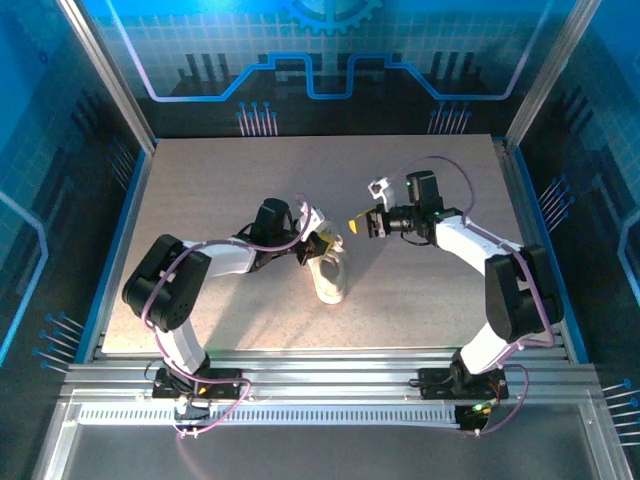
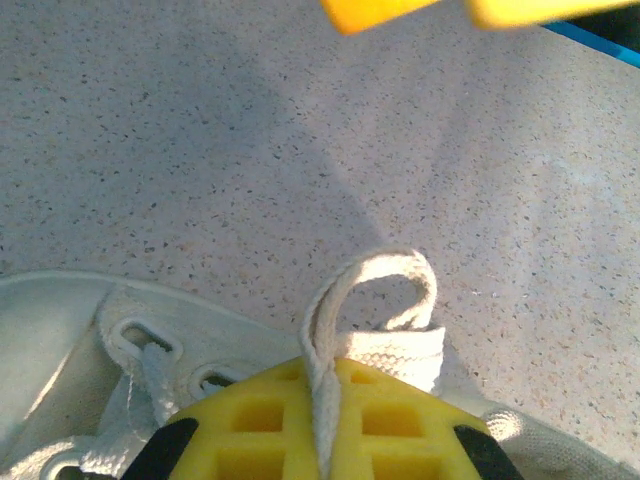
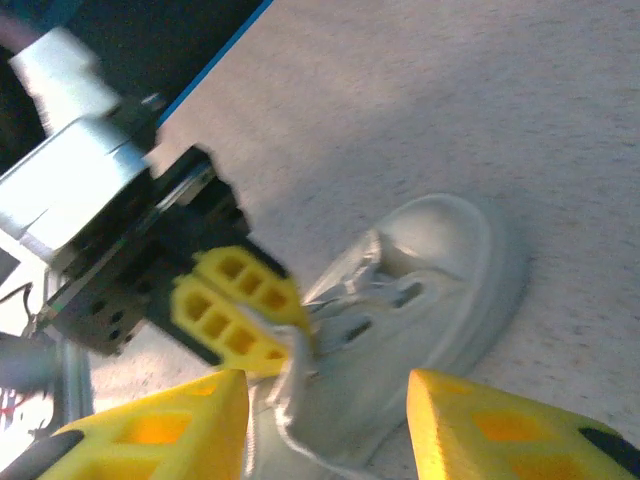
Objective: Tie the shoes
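Note:
A small white sneaker (image 1: 330, 277) lies mid-table, toe toward the back edge. It also shows in the right wrist view as the sneaker (image 3: 440, 290) between and beyond my yellow fingers. My left gripper (image 1: 318, 243) sits over the shoe's opening, shut on a white lace (image 2: 325, 400) pinched between its yellow pads, with a loop of lace (image 2: 385, 285) sticking out past the tips. My right gripper (image 1: 357, 225) hovers open just right of and behind the shoe, fingertips (image 3: 200, 415) wide apart and nothing between them. The left gripper (image 3: 250, 315) is seen from the right wrist, holding lace at the eyelets.
The speckled grey table (image 1: 230, 190) has free room all around the shoe. Blue-edged enclosure walls (image 1: 128, 200) bound the table at left, right and back. An aluminium rail (image 1: 330, 365) runs along the near edge by the arm bases.

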You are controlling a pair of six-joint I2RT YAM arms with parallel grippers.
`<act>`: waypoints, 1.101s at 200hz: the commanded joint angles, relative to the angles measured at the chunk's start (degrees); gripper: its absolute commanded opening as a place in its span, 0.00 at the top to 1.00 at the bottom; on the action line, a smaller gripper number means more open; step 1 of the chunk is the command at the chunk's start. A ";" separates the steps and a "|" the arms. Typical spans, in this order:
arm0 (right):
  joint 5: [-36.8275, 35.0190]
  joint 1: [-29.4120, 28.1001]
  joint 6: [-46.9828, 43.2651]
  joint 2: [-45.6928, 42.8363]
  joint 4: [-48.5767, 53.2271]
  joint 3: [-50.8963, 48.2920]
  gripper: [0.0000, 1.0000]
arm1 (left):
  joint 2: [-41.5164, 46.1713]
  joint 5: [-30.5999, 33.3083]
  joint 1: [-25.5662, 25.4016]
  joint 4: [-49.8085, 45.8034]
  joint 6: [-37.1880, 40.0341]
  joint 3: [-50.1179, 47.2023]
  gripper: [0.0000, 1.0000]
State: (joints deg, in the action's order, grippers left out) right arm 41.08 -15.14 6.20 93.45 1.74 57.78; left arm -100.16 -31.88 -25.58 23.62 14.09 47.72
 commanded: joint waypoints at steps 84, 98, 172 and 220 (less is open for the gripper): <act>5.51 -4.51 4.61 14.73 4.10 9.19 0.57 | 4.20 2.71 -0.70 4.00 2.43 -3.23 1.00; 7.47 -4.76 4.19 14.92 3.70 8.81 0.56 | 4.19 3.15 -0.70 3.31 2.65 -2.78 1.00; 12.20 -4.89 4.35 15.03 1.63 7.22 0.55 | 4.78 5.65 -0.69 2.14 3.17 -2.41 1.00; 14.20 -5.13 3.94 17.00 2.42 8.38 0.55 | 4.75 4.80 -0.69 3.26 3.00 -2.66 1.00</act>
State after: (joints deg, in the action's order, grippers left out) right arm 52.38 -19.59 10.94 108.57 3.84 65.32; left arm -97.01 -27.16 -25.80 25.91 15.62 45.15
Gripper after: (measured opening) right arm 0.446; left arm 0.057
